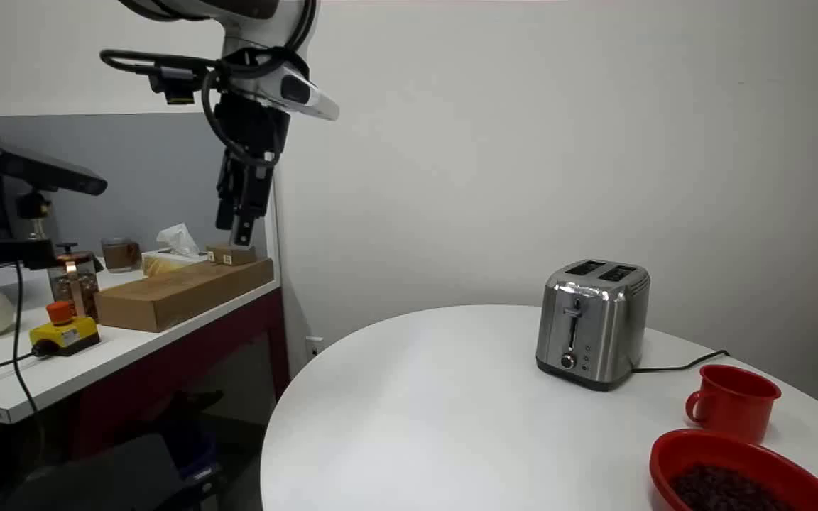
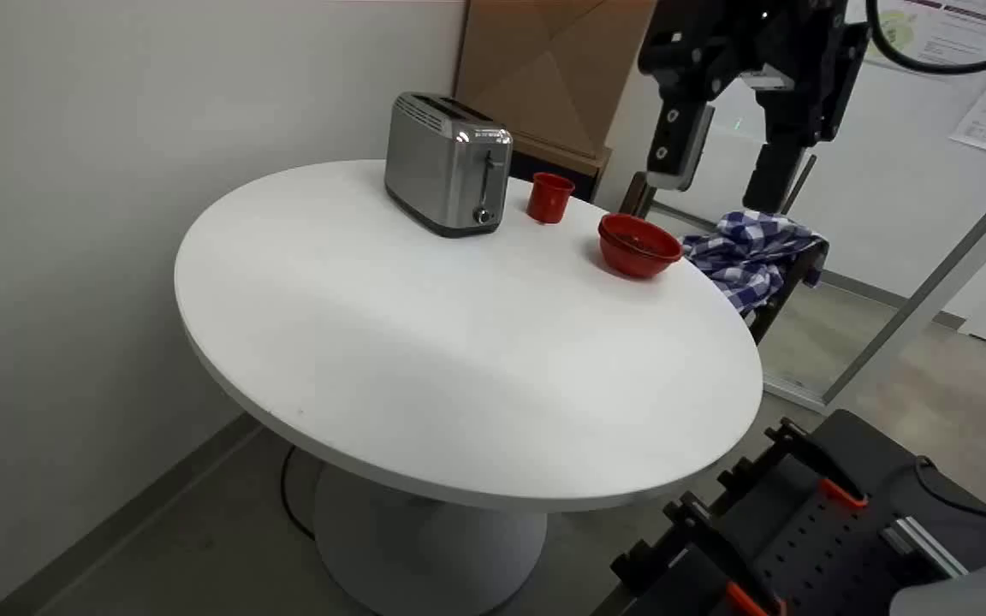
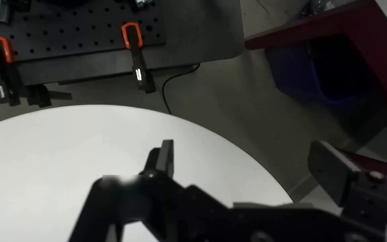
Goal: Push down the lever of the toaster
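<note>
A silver two-slot toaster (image 1: pixel 611 333) stands upright on the round white table (image 1: pixel 437 411). It also shows in an exterior view (image 2: pixel 433 167). Its lever (image 1: pixel 573 311) is at the top of the vertical slot on the narrow end face. The lever also shows in an exterior view (image 2: pixel 494 162). My gripper (image 1: pixel 233 226) is open and empty, high up and well apart from the toaster. Its spread fingers also show in an exterior view (image 2: pixel 718 184) and in the wrist view (image 3: pixel 242 148), with nothing between them. The toaster is out of the wrist view.
A red mug (image 1: pixel 734 408) and a red bowl (image 1: pixel 757 454) with dark contents stand near the toaster. A black cord (image 1: pixel 686 366) runs from the toaster. A side desk holds a cardboard box (image 1: pixel 185 294). The table edge curves through the wrist view (image 3: pixel 213 134).
</note>
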Robot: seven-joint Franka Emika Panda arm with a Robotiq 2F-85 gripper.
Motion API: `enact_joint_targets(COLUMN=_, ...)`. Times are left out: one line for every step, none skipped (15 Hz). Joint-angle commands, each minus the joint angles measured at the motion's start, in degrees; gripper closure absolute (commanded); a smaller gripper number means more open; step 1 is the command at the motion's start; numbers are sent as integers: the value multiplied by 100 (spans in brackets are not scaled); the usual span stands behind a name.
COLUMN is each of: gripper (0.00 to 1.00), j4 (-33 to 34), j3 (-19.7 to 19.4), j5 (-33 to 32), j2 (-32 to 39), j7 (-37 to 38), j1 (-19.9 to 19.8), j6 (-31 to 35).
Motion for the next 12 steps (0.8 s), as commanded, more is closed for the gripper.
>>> enact_joint_targets(gripper=0, j4=12, j3=22, j5=8, j2=-4, j7=-11, j1=-29, j6=-23)
enact_joint_targets(gripper=0, j4=12, j3=22, j5=8, j2=-4, j7=-11, j1=-29, j6=-23)
enact_joint_targets(gripper=0, j4=12, j3=22, j5=8, j2=-4, j7=-11, j1=-29, j6=-23)
enact_joint_targets(gripper=0, j4=12, j3=22, j5=8, j2=-4, j7=-11, j1=-29, j6=-23)
enact_joint_targets(gripper=0, j4=12, j3=22, j5=8, j2=-4, j7=-11, j1=-29, j6=-23)
enact_joint_targets(gripper=0, j4=-35, j3=55, j5=-65, j2=18, j7=26, j1=-112, j6=379)
enact_joint_targets(gripper=0, j4=32, j3=70, j5=-228, j2=177, j7=50, j1=-242, j6=764)
enact_joint_targets(gripper=0, j4=81, j3=77, j5=-391, j2=309, j7=35, j1=-343, j6=1193)
enact_joint_targets(gripper=0, j4=211, j3=72, j5=-638, j2=568, j7=29, j1=-487, j6=1647)
enact_joint_targets(gripper=0, j4=327, j3=73, j5=-897, j2=824, j7=63, j1=-631, j6=2109)
enact_joint_targets(gripper=0, j4=471, j3=64, j5=-1121, j2=1071, j7=153, j1=-765, j6=2458)
enact_joint_targets(gripper=0, j4=652, j3=52, j5=-1360, j2=1402, j7=235, j1=-925, j6=2844)
